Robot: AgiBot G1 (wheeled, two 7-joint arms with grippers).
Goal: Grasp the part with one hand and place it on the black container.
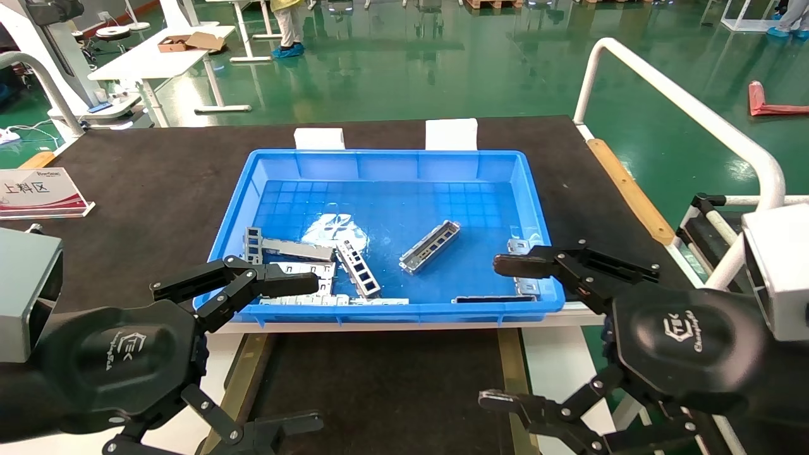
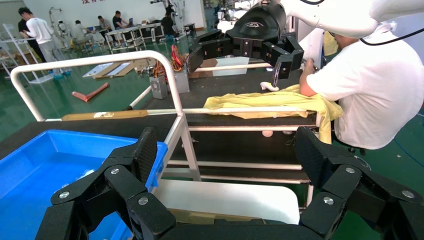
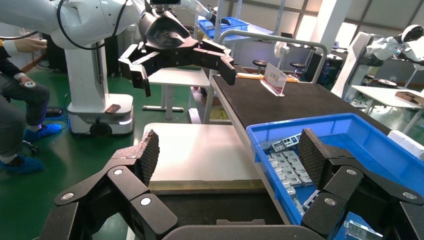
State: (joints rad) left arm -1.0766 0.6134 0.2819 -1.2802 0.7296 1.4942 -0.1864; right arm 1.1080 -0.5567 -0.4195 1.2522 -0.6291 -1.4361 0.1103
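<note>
Several parts lie in the blue bin (image 1: 265, 189). One long silver-grey channel bracket (image 1: 430, 246) with rectangular cutouts lies alone mid-bin, two more (image 1: 358, 269) at the front left. The black container (image 1: 379, 379), brass strips along its edges, sits in front of the bin, between my grippers. My left gripper (image 1: 314, 351) is open and empty at the bin's front left corner, also in the left wrist view (image 2: 227, 150). My right gripper (image 1: 492, 332) is open and empty at the bin's front right corner, also in the right wrist view (image 3: 228, 150).
Wider flat silver plates (image 1: 297, 278) lie along the bin's front wall, also in the right wrist view (image 3: 285, 160). A white rail (image 1: 682, 101) stands at the right. A sign (image 1: 38, 193) stands at the far left. White surfaces (image 3: 195, 150) flank the container.
</note>
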